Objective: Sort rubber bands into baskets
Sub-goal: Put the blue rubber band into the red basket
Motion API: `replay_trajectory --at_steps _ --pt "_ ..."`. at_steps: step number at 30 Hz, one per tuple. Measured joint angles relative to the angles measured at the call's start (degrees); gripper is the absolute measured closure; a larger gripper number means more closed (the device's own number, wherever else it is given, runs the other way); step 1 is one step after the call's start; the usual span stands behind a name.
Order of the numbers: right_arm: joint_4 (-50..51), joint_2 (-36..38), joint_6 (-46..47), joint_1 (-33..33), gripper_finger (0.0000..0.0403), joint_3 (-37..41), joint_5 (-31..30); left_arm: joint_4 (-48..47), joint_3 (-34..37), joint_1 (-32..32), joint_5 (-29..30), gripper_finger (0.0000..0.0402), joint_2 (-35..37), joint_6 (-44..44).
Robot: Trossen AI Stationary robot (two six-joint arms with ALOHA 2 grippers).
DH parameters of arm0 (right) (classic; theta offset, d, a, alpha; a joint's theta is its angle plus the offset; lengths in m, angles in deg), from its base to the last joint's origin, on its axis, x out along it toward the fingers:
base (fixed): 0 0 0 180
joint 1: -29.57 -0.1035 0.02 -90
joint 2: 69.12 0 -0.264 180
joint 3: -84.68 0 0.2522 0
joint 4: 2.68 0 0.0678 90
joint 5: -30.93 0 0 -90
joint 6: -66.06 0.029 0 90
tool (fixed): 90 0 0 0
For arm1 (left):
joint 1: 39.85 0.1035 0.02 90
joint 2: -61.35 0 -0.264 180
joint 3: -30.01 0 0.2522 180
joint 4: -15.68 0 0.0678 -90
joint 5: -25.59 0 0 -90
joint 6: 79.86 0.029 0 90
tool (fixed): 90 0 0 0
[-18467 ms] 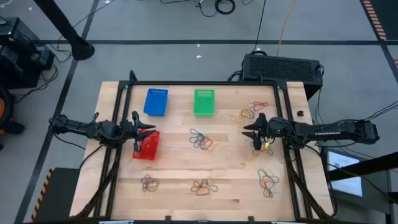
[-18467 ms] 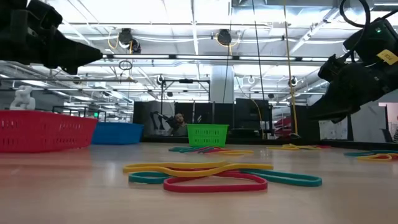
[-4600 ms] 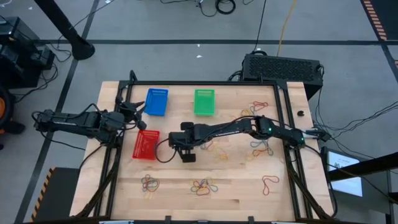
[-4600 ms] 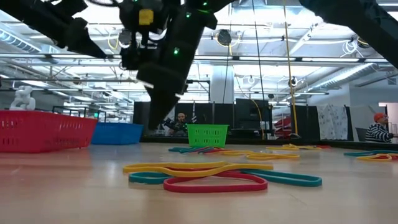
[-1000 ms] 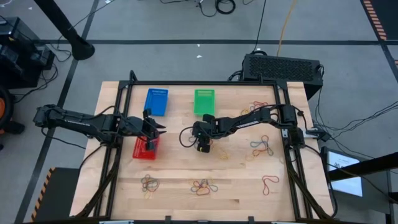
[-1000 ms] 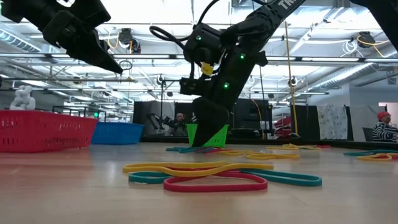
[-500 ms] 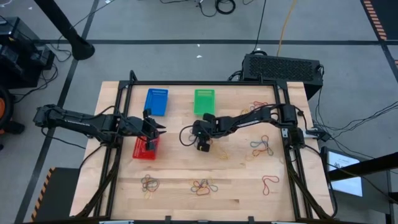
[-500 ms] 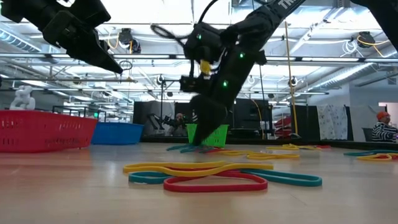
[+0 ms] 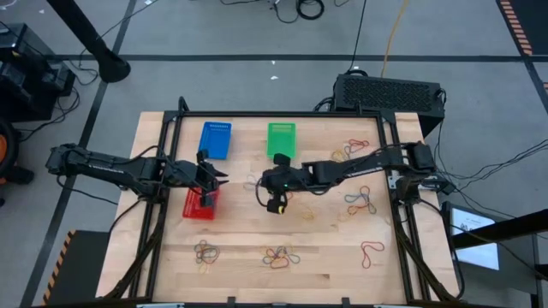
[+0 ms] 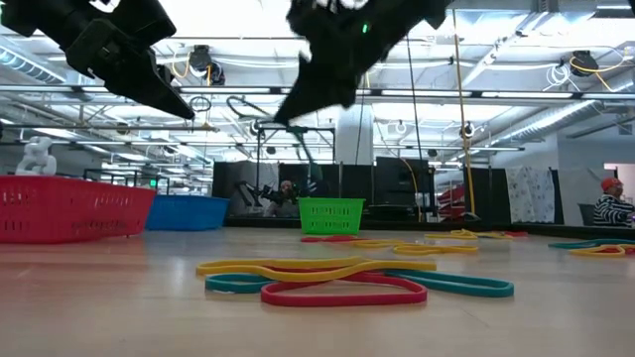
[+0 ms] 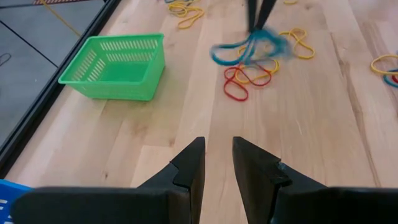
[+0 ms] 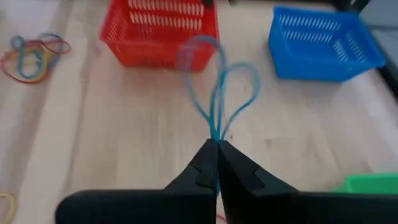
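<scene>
My right gripper (image 9: 266, 182) is above the table's middle, shut on a few blue rubber bands (image 12: 217, 87); they also show, blurred, in the left wrist view (image 11: 249, 50). Red and yellow rubber bands (image 11: 249, 78) lie on the table below it. My left gripper (image 9: 211, 176) hovers over the red basket (image 9: 200, 202); its fingers (image 11: 217, 158) stand a little apart and hold nothing. The blue basket (image 9: 215, 139) and the green basket (image 9: 281, 139) stand at the far side. My right gripper pinches the blue bands between its two fingertips, at the place where their loops meet (image 12: 216, 138). The loops stick out beyond the fingertips, slack, toward the red basket (image 12: 163, 31) and the blue basket (image 12: 323, 40). They are clear of the table.
Mixed piles of bands lie near the front edge (image 9: 205, 252) (image 9: 281, 255) (image 9: 370, 251) and on the right (image 9: 360, 201) (image 9: 351, 147). One pile lies close in the low view (image 10: 347, 278). A black box with a grille (image 9: 390, 90) stands beyond the far right corner.
My right gripper has risen from the middle pile, shut on the blue bands, and has gone a little toward the table's left edge. The blue bands have come up off the table with it; the red and yellow ones have stayed.
</scene>
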Motion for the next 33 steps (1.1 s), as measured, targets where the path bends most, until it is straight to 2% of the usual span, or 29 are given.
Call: replay_trajectory --at_steps 5,10,13,18,25,28,33 --pt "2.62 2.52 1.16 -2.41 0.0403 -0.17 -0.57 -0.15 0.00 0.02 0.00 0.0311 -0.01 -0.02" --pt "4.27 -0.43 3.06 -2.98 0.0396 -0.02 -0.53 -0.13 0.00 0.02 -0.02 0.0311 -0.01 -0.04" --pt "3.50 -2.48 3.24 -2.91 0.0378 -0.02 0.00 -0.11 0.00 0.02 -0.02 0.0311 -0.01 -0.04" --pt "2.97 -4.60 4.19 -2.02 0.0332 0.00 5.50 -0.08 0.00 0.02 -0.02 0.0311 -0.01 0.01" --pt "1.57 -4.68 4.64 -1.19 0.0268 -0.02 5.46 -0.01 0.00 0.02 0.02 0.0311 -0.01 0.02" --pt "-3.58 -6.20 4.14 -0.82 0.0254 -0.19 5.28 0.03 0.00 0.00 0.02 0.0311 0.00 0.02" --pt "-6.12 -10.53 1.78 -0.08 0.0248 -0.07 5.31 0.03 0.00 0.01 0.04 0.0311 -0.01 0.00"
